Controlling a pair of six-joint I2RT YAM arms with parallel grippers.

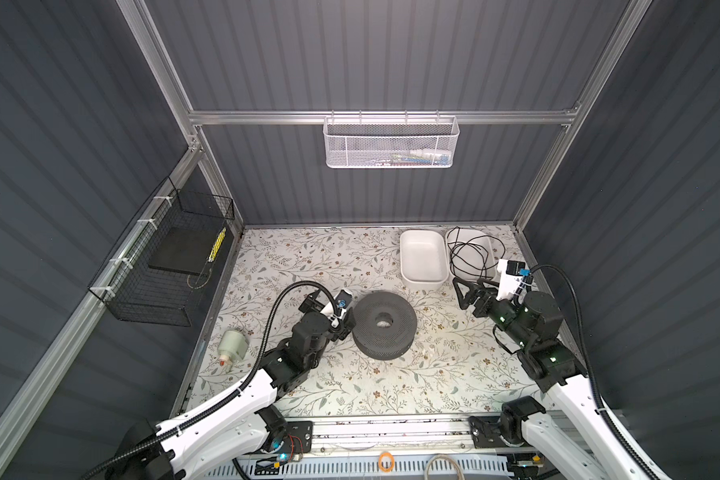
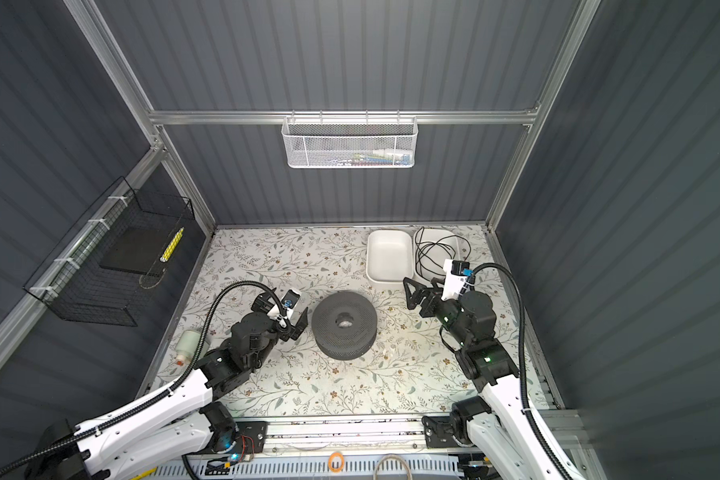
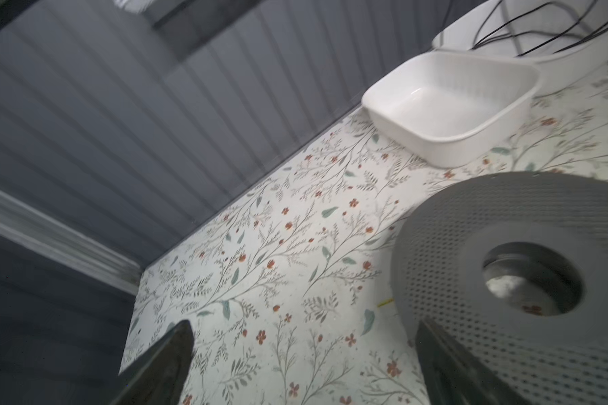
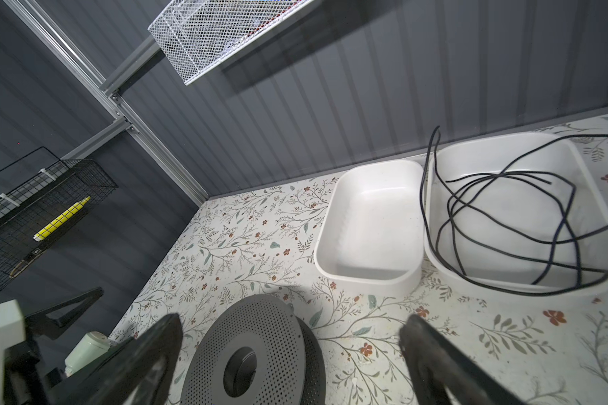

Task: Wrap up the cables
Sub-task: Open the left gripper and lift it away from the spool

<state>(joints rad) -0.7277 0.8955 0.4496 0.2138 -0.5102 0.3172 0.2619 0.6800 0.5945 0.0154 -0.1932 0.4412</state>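
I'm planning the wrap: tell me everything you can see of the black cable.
The cable is a thin black cord, matte and flexible-looking, not yet wrapped. It lies as a loose tangle of overlapping loops in the right-hand white tray, at the back, right of centre in both top views. One end rests inside the tray. Several loops spill over its rim, and one strand arches up past its far corner. Only the tray visibly touches it.
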